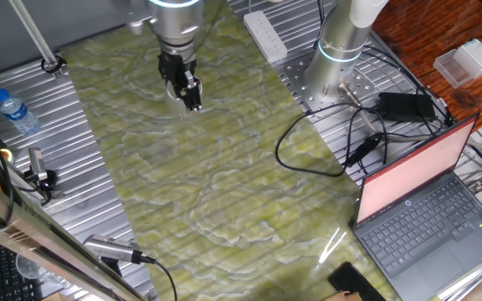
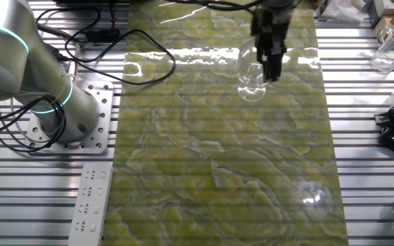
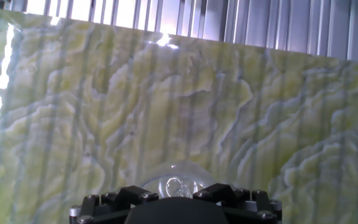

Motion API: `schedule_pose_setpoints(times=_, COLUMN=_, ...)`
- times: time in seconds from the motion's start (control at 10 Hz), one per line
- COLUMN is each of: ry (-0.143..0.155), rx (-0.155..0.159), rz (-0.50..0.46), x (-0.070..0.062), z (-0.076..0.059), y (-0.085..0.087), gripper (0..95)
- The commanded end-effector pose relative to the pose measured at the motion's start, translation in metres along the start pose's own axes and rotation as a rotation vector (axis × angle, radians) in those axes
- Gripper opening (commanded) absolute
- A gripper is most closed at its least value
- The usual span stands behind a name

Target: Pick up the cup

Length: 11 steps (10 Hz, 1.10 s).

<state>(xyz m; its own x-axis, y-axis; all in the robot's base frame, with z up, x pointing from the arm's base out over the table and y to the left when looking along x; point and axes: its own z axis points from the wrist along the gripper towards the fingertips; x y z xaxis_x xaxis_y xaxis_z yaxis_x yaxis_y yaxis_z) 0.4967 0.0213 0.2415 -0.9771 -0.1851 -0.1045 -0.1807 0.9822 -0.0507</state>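
Observation:
The cup point(image 2: 250, 72) is small, clear and nearly colourless. It hangs tilted at my gripper's fingertips over the far part of the green marbled mat point(image 2: 224, 157). My gripper point(image 2: 273, 67) points down and is shut on the cup's wall. In one fixed view the gripper point(image 1: 191, 94) is above the mat's far left part, and the cup is barely visible there. In the hand view the cup point(image 3: 176, 182) shows as a clear round shape right at the black gripper body, with the mat behind it.
A water bottle with a blue cap point(image 1: 15, 111) stands on the metal table at left. A power strip point(image 1: 264, 33), the arm's base point(image 1: 341, 50), black cables with an adapter point(image 1: 404, 104) and an open laptop point(image 1: 425, 201) stand at right.

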Motion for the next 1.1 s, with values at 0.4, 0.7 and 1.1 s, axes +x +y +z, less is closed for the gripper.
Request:
schedule_pose_setpoints(times=0.4, ry=0.019, rx=-0.03, rz=-0.071, x=-0.0036, z=0.0014, y=-0.0002, gripper=0.0)
schedule_pose_setpoints(times=0.7, ry=0.045, rx=-0.038, rz=-0.08, x=-0.0036, z=0.0014, y=-0.0002, gripper=0.0)
schedule_pose_setpoints(times=1.1, ry=0.046, rx=-0.044, rz=-0.101, x=-0.0036, z=0.0014, y=-0.0002, gripper=0.0)
